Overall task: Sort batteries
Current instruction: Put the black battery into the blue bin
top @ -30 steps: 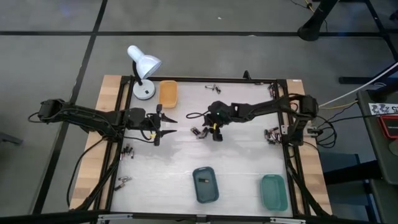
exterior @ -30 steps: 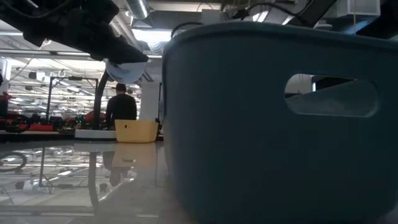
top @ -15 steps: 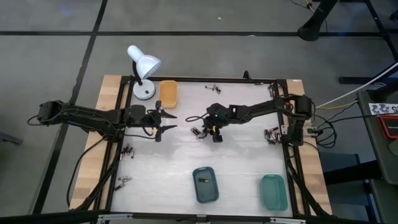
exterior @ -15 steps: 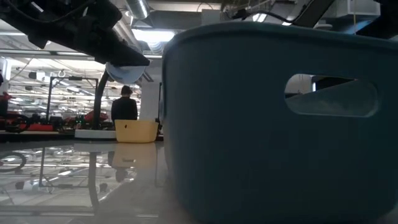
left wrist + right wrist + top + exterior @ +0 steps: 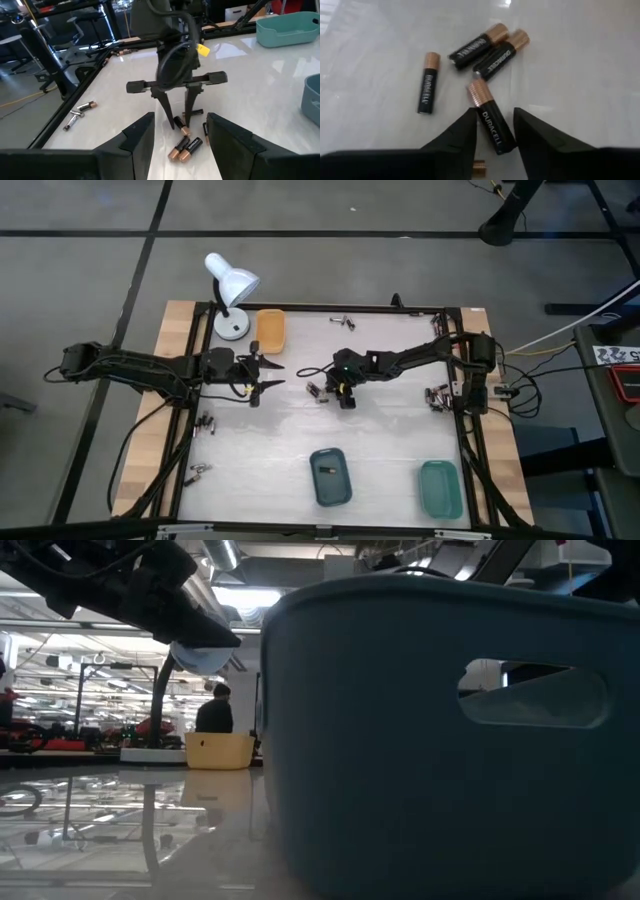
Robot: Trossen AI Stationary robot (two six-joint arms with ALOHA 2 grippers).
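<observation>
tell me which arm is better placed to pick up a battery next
The right. Its gripper is down over the central batteries, open fingers straddling one battery. The left gripper hangs open, farther from that pile.

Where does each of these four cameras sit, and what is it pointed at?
High: overhead, looking straight down on both arms.
Low: at tabletop height, behind the dark teal tray.
Left wrist: on the waiting left gripper, open, facing the right arm.
Right wrist: above the batteries, one between the right gripper fingers.
Both wrist views share these batteries.
</observation>
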